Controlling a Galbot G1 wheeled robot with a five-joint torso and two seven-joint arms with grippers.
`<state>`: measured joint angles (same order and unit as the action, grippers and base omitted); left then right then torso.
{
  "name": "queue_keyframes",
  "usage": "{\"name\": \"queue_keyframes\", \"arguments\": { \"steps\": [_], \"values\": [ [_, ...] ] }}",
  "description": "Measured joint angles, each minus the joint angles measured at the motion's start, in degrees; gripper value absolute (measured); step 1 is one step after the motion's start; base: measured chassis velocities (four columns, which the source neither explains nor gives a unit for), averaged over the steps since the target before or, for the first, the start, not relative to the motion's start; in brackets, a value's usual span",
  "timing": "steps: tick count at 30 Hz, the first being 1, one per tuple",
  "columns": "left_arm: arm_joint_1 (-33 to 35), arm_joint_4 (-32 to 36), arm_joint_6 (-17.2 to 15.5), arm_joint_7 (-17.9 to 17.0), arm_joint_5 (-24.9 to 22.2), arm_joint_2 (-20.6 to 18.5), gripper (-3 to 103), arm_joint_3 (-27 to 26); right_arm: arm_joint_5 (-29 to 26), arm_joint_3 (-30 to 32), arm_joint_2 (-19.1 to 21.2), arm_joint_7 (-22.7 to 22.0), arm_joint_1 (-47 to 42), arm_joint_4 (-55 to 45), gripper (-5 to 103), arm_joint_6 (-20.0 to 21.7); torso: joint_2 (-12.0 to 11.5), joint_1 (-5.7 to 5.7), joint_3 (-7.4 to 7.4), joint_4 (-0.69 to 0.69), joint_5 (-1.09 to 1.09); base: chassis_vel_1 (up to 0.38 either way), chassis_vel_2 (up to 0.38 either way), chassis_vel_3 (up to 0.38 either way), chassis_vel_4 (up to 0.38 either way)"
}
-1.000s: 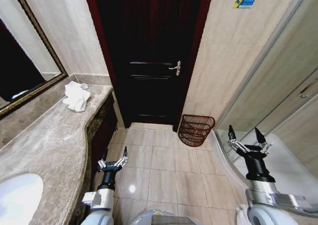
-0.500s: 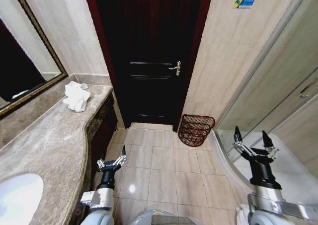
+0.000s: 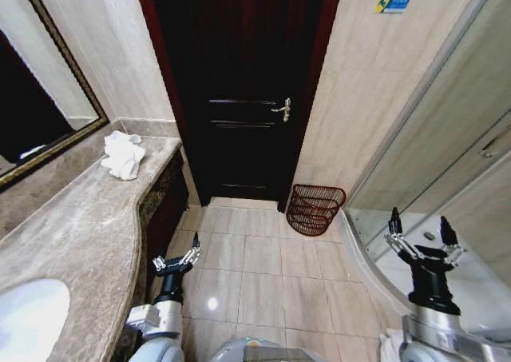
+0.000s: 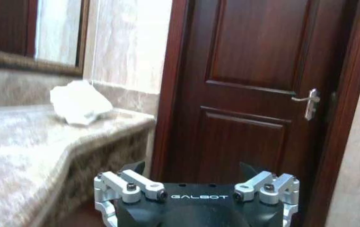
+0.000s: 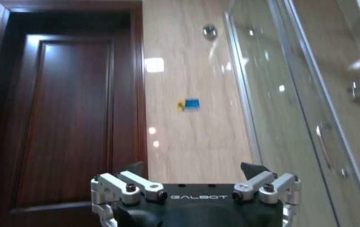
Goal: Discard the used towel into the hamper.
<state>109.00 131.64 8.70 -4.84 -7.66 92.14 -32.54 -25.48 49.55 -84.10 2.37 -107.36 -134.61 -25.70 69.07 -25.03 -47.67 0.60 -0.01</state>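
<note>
Nothing is done yet: the crumpled white towel (image 3: 122, 155) lies on the marble surface (image 3: 80, 226) near the mirror, well apart from the hamper (image 3: 314, 208), apparently empty, beside the door. Left hand (image 3: 176, 260) and right hand (image 3: 423, 239) both hang open, holding nothing.

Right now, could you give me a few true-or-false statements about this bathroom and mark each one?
1. The towel lies on the counter. True.
2. The hamper stands on the counter. False: it stands on the floor beside the door.
3. The left pincer holds the towel. False: it is open and empty, low beside the counter.
4. The right pincer is open. True.
5. The door is shut. True.
</note>
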Motion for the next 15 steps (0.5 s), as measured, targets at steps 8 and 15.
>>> {"name": "queue_keyframes", "arguments": {
  "steps": [8, 15],
  "values": [
    [0.18, -0.07, 5.79, -0.65, 6.97, 0.0, 98, -0.72, -1.31, 0.33, 0.49, 0.96, -0.32, -0.93, 100, 3.95, 0.0, 0.0, 0.0, 0.01, 0.01, 0.0, 0.0, 0.0, 0.0],
    [-1.63, 1.56, 2.97, -1.91, 5.51, 0.0, 95, 2.17, -1.31, 1.23, 0.95, 1.91, -1.23, -2.17, 100, 3.43, 0.0, 0.0, 0.0, 0.0, 0.01, 0.0, 0.0, 0.0, 0.0]
  ]
}}
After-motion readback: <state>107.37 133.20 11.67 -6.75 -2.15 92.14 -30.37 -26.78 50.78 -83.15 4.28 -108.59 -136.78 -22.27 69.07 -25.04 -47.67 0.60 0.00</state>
